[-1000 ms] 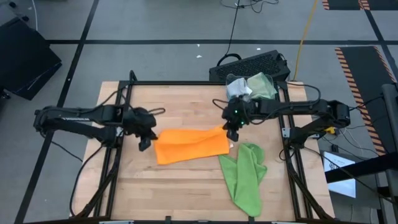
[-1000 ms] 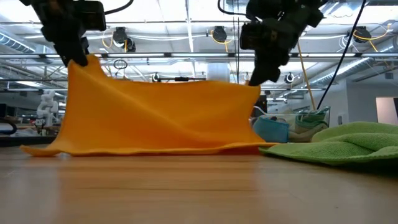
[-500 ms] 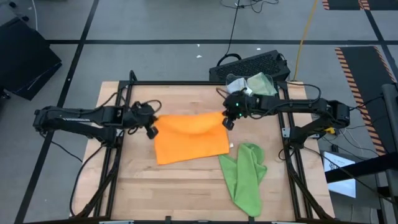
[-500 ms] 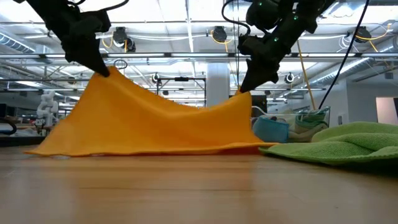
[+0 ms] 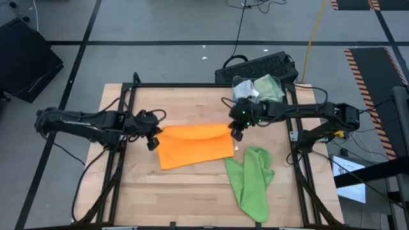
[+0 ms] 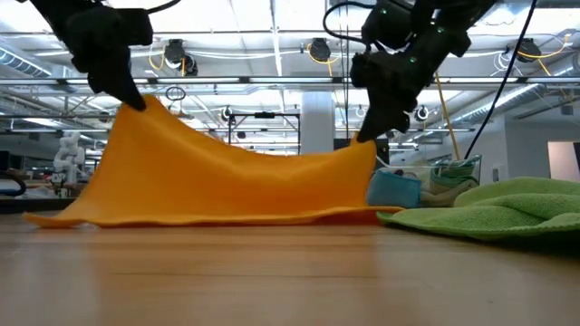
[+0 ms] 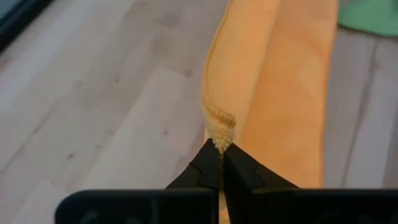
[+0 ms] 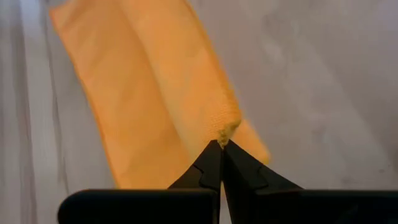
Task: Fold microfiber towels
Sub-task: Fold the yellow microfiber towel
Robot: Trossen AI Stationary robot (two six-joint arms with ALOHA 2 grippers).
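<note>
An orange microfiber towel [image 5: 195, 147] hangs between my two grippers, and its lower edge [image 6: 208, 217] lies on the wooden table [image 5: 192, 198]. My left gripper [image 5: 153, 138] is shut on the towel's upper left corner. My right gripper [image 5: 235, 131] is shut on its upper right corner. The top edge between them sags in the middle [image 6: 272, 156]. A lime green towel [image 5: 252, 182] lies crumpled on the table at the near right, touched by neither gripper. My left gripper pinches the orange towel's upper left corner [image 7: 219, 129] between its two fingertips, slanting down from the table's left. The corner is lifted, and the cloth falls away below it to the table. My right gripper pinches the upper right corner [image 8: 227, 128] between its fingertips, slanting down from the table's right. That corner is lifted too, lower than the left one [image 6: 136, 101], with the cloth between them slack.
A clear bin [image 5: 259, 89] with more towels stands at the table's far right corner, and a black case [image 5: 255, 66] lies behind it. Black frame rails [image 5: 121, 160] run along the table's left and right sides. Bare wood shows near the front edge.
Both grippers have carried the towel's held edge toward the table's far edge, then a little back and down. The top edge, nearly straight before, now sags in the middle. The lower edge has stayed on the table. Both grippers have kept hold.
</note>
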